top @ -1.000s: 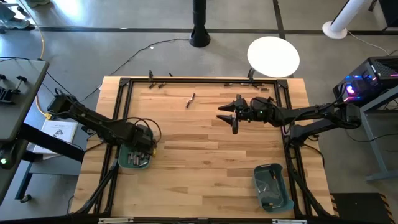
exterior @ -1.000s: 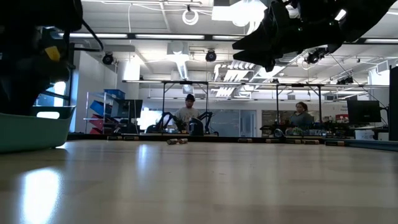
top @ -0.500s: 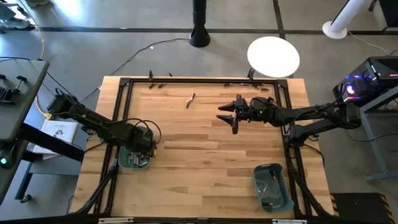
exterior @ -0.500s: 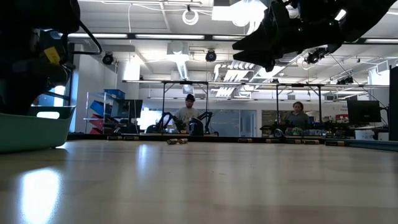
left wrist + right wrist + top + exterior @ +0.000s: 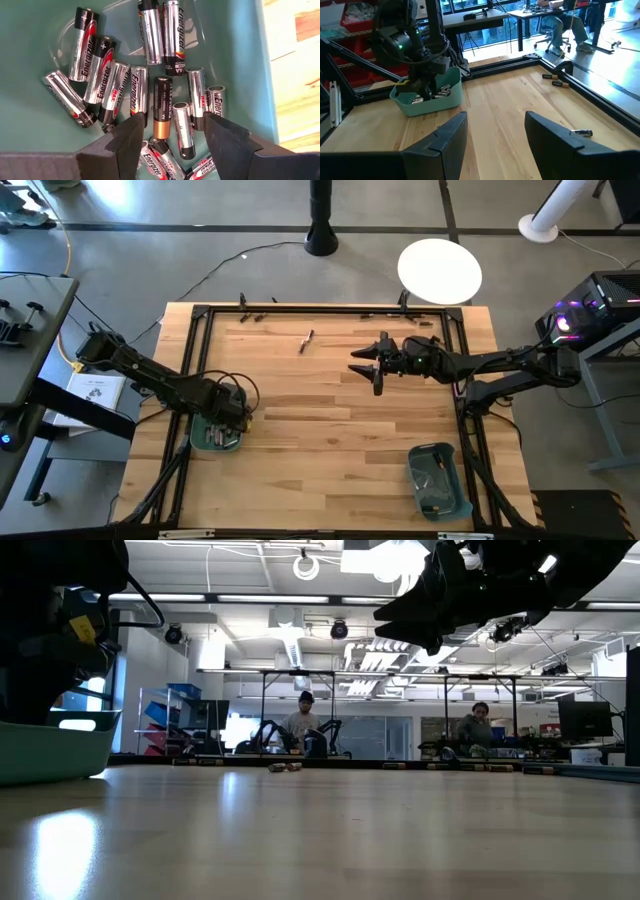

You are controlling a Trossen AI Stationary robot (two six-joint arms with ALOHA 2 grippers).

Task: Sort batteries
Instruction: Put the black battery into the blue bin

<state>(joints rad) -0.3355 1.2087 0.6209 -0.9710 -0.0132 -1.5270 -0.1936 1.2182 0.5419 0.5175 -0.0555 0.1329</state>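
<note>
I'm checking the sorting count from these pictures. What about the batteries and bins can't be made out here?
- Left teal bin, high view: the left tool and its arm hide most of the contents.
- Right teal bin, high view: contents too small to identify.
- Batteries, left wrist view: several at the bottom are cut off by the edge or hidden behind the open fingers.
- Loose battery, high view: too small to tell its type.

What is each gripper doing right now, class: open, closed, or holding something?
Left gripper: open, holding nothing, over the batteries in the teal bin.
Right gripper: open, empty, above the table.
</note>
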